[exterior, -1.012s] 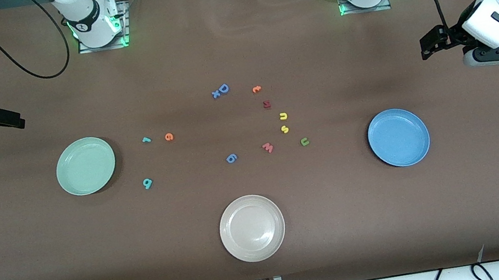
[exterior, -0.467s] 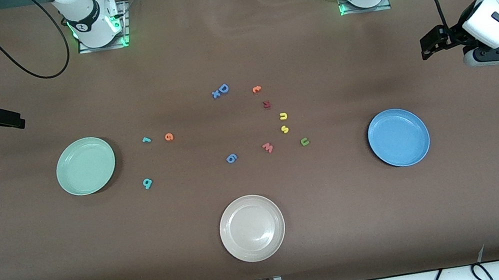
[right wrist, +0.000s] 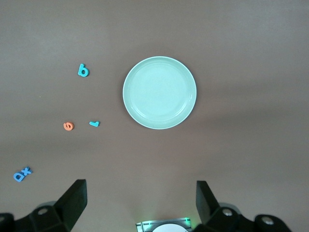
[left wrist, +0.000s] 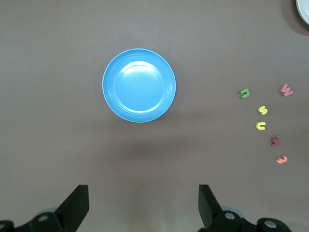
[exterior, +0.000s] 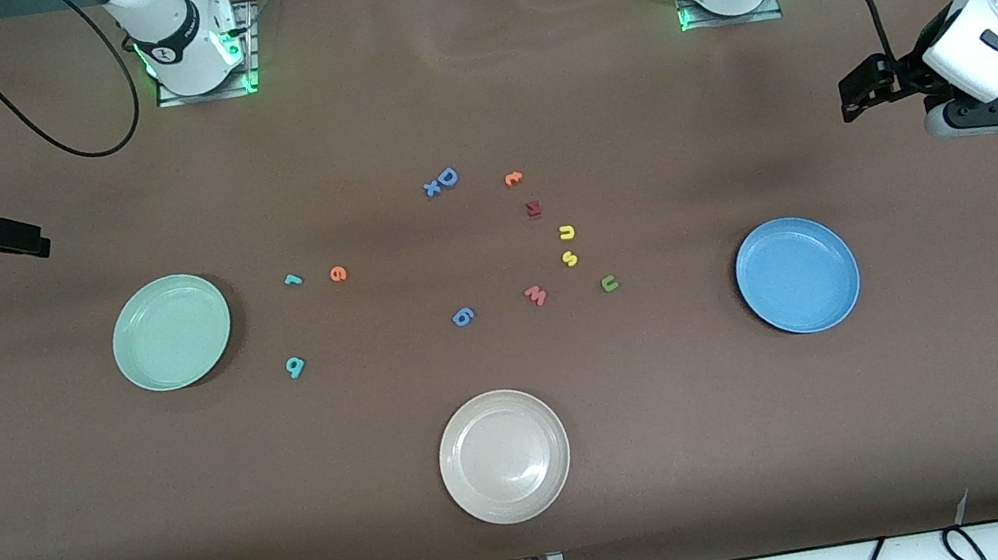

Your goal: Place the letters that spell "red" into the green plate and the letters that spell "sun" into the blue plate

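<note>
Here, green plate bare, blue plate bare, beige plate bare

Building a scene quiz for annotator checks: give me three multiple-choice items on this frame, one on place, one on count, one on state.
1. Which plate lies nearest the front camera?
A. green plate
B. beige plate
C. blue plate

2. How many letters lie in the green plate?
A. none
B. one
C. three

3. How are the left gripper's fingers?
A. shut on a letter
B. shut, empty
C. open, empty

Answers:
1 B: the beige plate sits lowest in the front view, below the green plate and the blue plate.
2 A: its bowl shows bare; the orange "e" lies on the table.
3 C: the left gripper shows fingers spread apart with nothing between.
</note>
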Action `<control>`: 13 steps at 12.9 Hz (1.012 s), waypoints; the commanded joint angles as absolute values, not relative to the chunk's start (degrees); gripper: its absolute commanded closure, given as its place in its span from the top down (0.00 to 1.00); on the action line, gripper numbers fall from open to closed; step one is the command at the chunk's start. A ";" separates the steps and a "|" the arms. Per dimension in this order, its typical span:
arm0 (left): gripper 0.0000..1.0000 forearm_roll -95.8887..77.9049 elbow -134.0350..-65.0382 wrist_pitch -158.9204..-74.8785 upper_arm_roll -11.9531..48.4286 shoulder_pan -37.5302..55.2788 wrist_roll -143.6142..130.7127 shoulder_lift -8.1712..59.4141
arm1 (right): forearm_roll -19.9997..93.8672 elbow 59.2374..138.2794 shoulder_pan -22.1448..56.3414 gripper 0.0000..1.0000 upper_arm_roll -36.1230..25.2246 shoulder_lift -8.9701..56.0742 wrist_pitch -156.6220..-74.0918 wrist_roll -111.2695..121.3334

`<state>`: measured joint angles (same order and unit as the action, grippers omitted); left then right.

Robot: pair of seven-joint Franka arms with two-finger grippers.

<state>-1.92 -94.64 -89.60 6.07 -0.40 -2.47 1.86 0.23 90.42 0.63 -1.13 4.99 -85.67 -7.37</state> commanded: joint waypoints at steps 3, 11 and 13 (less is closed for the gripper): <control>1.00 -3.25 -94.31 -88.86 6.06 -0.79 -2.11 1.85 | 1.49 89.74 0.62 1.00 -1.41 5.10 -84.73 -6.59; 1.00 -3.34 -93.96 -88.86 5.80 -2.20 -2.20 3.16 | 1.49 89.74 0.62 1.00 -1.41 5.10 -84.73 -6.59; 1.00 -3.34 -93.78 -88.86 5.89 -2.11 -2.37 3.16 | 1.49 89.74 0.62 1.00 -1.41 5.10 -84.73 -6.59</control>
